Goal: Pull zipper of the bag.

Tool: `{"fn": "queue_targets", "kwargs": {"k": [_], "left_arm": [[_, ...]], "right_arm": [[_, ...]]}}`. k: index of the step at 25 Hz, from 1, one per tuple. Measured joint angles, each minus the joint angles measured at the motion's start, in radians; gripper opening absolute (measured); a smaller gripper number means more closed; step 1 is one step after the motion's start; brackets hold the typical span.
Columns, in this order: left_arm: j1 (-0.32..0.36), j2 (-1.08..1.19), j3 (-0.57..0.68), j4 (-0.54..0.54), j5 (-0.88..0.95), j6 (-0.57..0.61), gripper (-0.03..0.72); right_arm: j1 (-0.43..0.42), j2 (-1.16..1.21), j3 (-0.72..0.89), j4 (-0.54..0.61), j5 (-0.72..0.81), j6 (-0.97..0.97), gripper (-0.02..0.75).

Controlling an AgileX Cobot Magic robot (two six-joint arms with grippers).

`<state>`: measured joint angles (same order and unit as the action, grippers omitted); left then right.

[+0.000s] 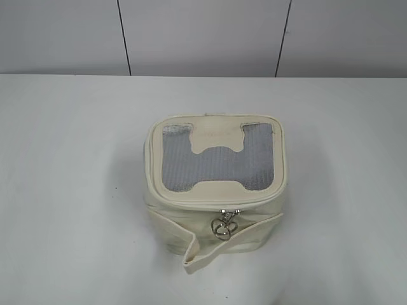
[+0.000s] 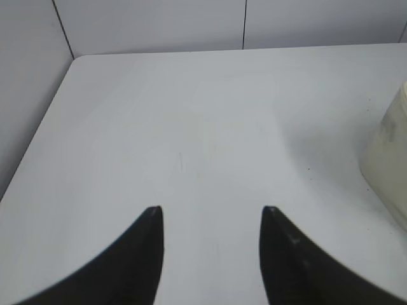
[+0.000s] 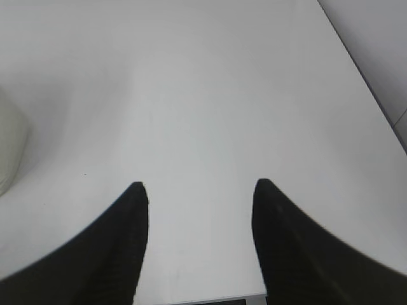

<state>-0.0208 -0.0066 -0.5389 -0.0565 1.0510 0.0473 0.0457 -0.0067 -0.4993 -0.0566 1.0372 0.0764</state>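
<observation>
Nearest to me are my own two grippers, one on each arm, and each shows two dark fingers with bare table between them: my left gripper (image 2: 212,208) stands with its jaws parted about halfway and nothing in them, and my right gripper (image 3: 198,183) stands parted a little wider, likewise holding nothing. Beyond them there is one white table (image 1: 70,190) and on it one bag (image 1: 216,190), a boxy cream thing with a silvery-grey mesh panel (image 1: 218,166) on its rounded-square top. From my left wrist the bag (image 2: 389,155) sits at about three o'clock, well apart from the fingertips, only its pale side showing at the frame edge; from my right wrist the bag (image 3: 11,149) sits at about nine o'clock, again clear of the fingers. In the exterior view neither of my grippers appears. The zipper (image 1: 219,206) runs as one thin track around the top rim, and its shiny metal pull tabs (image 1: 224,224) hang in a cluster at six o'clock on the bag's near face; I cannot count them surely. One loose cream strap (image 1: 210,248) drapes across that face below. A faint mark on the upper cream tab (image 1: 216,135) is too pale to read
</observation>
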Motion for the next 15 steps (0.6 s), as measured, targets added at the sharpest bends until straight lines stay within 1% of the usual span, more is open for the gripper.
{"fn": "queue_targets", "kwargs": {"k": [15], "left_arm": [[0.000, 0.000, 0.000, 0.000, 0.000, 0.000, 0.379]], "right_arm": [[0.000, 0.000, 0.000, 0.000, 0.000, 0.000, 0.419]]}}
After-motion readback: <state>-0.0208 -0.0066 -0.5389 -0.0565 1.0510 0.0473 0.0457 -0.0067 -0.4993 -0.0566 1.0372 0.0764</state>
